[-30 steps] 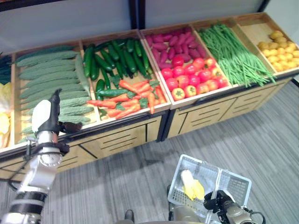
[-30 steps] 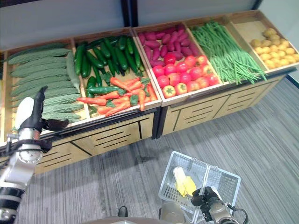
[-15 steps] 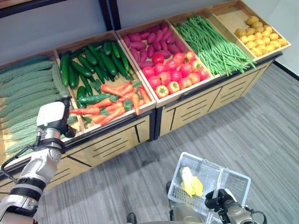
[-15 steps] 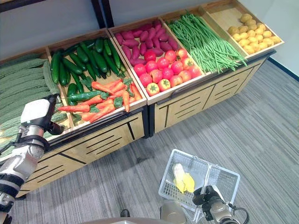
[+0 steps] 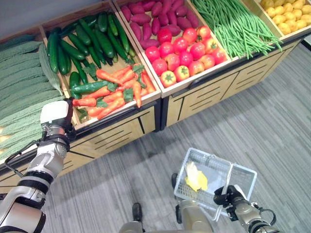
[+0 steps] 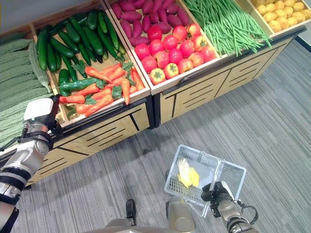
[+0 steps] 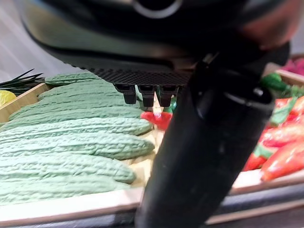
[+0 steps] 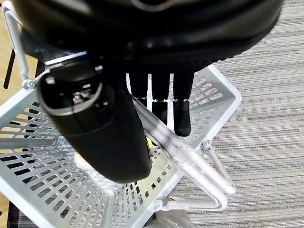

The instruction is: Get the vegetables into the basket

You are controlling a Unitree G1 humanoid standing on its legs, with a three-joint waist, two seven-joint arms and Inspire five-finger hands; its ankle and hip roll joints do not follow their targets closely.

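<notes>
My left hand [image 5: 56, 118], with its white cover, hovers at the front edge of the wooden stand, by the divider between the bitter gourds [image 5: 22, 97] and the carrots [image 5: 114, 90]. It holds nothing, and its fingers [image 7: 145, 94] are at the divider, by the tip of a carrot. My right hand [image 6: 216, 191] is shut on the clear handle [image 8: 185, 154] of the white wire basket [image 5: 240, 174], low over the floor. A yellow vegetable [image 5: 196, 177] lies in the basket.
Along the stand lie cucumbers [image 5: 82, 41], purple sweet potatoes [image 5: 155, 14], tomatoes [image 5: 184, 53], green beans [image 5: 238, 24] and yellow round produce [image 5: 286, 9]. Grey floor [image 5: 272, 116] spreads between the stand and the basket.
The camera has tilted down and shifted. My left hand has moved right along the stand's front, from the gourds to the divider by the carrots. My right hand still holds the basket.
</notes>
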